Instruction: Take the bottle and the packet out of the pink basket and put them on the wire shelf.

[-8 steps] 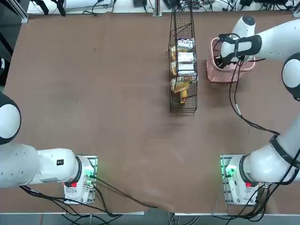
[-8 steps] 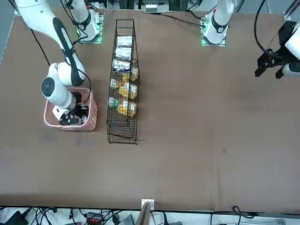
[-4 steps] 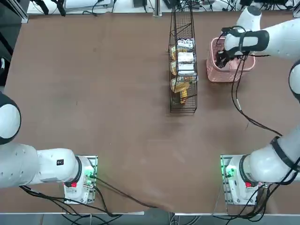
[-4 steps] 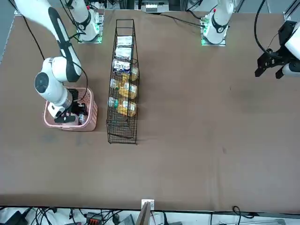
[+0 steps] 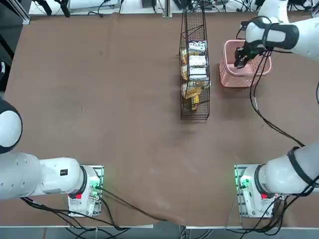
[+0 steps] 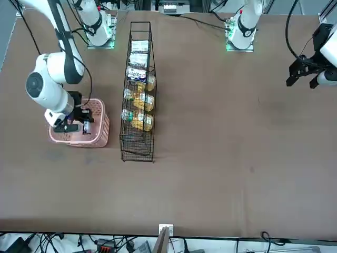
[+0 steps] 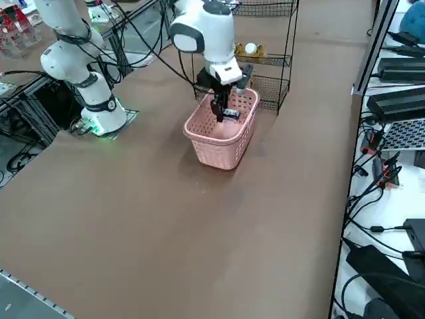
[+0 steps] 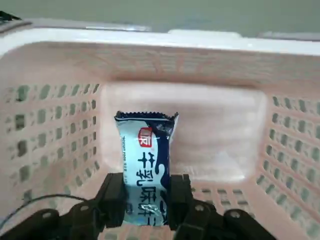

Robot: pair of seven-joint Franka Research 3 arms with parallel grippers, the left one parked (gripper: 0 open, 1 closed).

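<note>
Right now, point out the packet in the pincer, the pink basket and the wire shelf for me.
packet (image 8: 145,167): right wrist view, on its printed face.
right pincer (image 8: 146,200): right wrist view, shut on the packet, raised over the basket.
pink basket (image 5: 230,80): top view, on its near wall.
wire shelf (image 6: 137,153): front view, on its empty near end.

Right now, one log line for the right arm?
right gripper: shut on white-and-blue printed packet | position: raised above pink lattice plastic basket | black wire shelf: packet not yet placed

A brown table (image 5: 124,99) edged by tangled cables (image 7: 382,173).
</note>
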